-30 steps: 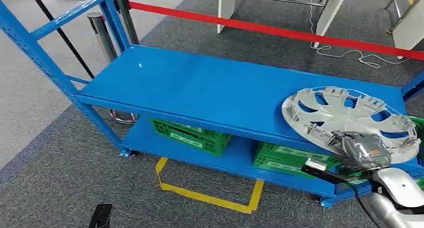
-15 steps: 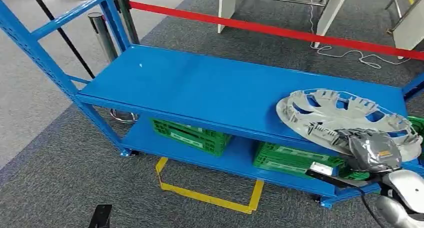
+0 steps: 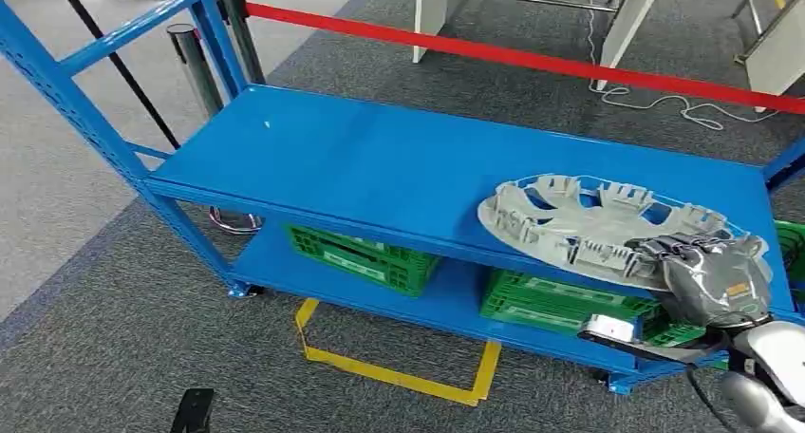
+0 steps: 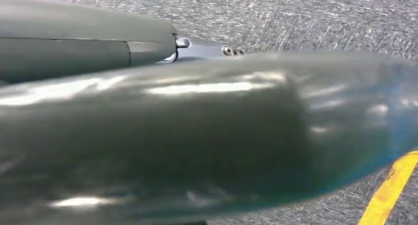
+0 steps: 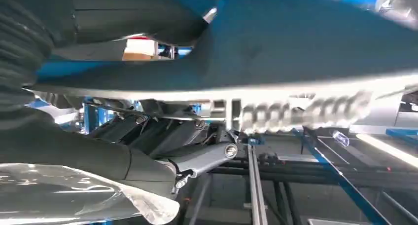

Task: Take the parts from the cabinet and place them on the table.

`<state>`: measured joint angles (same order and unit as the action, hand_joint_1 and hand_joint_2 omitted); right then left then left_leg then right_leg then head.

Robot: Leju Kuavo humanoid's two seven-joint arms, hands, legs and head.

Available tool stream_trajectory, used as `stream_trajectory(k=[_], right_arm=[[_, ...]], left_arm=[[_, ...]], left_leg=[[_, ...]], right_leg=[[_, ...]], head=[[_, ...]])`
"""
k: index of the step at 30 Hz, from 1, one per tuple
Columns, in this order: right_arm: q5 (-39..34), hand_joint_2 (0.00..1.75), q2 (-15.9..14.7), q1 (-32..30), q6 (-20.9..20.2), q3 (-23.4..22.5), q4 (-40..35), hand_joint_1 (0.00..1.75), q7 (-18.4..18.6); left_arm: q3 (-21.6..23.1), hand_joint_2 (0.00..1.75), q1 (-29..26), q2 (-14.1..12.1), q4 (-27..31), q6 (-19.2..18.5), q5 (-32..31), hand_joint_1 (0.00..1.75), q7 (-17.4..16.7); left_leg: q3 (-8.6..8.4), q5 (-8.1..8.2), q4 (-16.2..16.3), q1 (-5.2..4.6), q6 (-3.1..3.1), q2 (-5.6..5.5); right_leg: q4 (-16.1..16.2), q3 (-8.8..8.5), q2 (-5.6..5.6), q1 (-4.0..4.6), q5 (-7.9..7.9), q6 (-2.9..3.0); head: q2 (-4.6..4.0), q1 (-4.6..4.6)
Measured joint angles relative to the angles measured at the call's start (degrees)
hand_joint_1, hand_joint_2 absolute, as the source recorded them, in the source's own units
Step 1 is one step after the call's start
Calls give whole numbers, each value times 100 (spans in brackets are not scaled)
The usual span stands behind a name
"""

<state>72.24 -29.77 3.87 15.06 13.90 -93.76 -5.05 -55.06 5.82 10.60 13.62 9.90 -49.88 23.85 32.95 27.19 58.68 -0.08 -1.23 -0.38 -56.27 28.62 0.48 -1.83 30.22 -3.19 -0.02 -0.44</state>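
R hand (image 3: pixel 714 279) hides hubcap (image 3: pixel 593 226) near rim, R wrist view blurred

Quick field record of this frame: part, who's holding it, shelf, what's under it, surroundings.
part: silver wheel cover, ribbed inner side up, tilted, over the right end of the top shelf
right hand: grips the cover's near rim
left hand: cannot tell its state
shelf: blue rack, top bare apart from the cover
below: stacks of green crates on the lower shelf
floor: grey carpet, yellow tape outline in front of the rack
behind: red barrier belt
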Motion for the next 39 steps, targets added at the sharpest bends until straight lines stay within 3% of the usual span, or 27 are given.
stream_trajectory(k=[7, 15, 21, 26, 33, 39], right_arm=[[416, 175, -37, -3, 352, 13, -112, 175, 125], [1300, 175, -7, -62, 1554, 65, -439, 175, 310], [1447, 175, 17, -162, 1808, 96, -693, 175, 319], [1727, 175, 129, -192, 2311, 190, -851, 175, 251], [1768, 175, 243, -180, 2350, 116, -1394, 175, -124], [1768, 175, 297, -180, 2350, 17, -1653, 175, -232]], left_arm=[[-20, 0, 0, 11, 0, 33, 13, 0, 0], [-35, 0, -4, 33, 0, 48, 13, 0, 31], [-39, 0, -6, 44, 0, 50, 13, 0, 68], [-42, 0, -3, 46, 0, 50, -11, 0, 68], [-42, 0, -14, 42, 0, 50, -39, 0, 74], [-42, 0, -23, 39, 0, 50, -39, 0, 76]], left_leg=[[0, 0, 0, -1, 0, 0], [1, 1, 0, 0, 0, -1], [3, 0, 0, 0, 0, -1], [2, 0, 0, 0, 0, -1], [3, 0, 0, 0, 0, -1], [2, 0, 0, 0, 0, -1]], right_leg=[[0, 0, 0, 0, 0, 0], [0, 1, -1, 0, 2, 2], [0, 1, -1, 0, 2, 2], [0, 1, -1, 0, 2, 2], [-1, 2, -2, 0, 2, 2], [0, 1, -2, 0, 2, 2]], head=[[0, 0], [0, 0], [0, 0], [0, 0], [0, -2], [0, 0]])
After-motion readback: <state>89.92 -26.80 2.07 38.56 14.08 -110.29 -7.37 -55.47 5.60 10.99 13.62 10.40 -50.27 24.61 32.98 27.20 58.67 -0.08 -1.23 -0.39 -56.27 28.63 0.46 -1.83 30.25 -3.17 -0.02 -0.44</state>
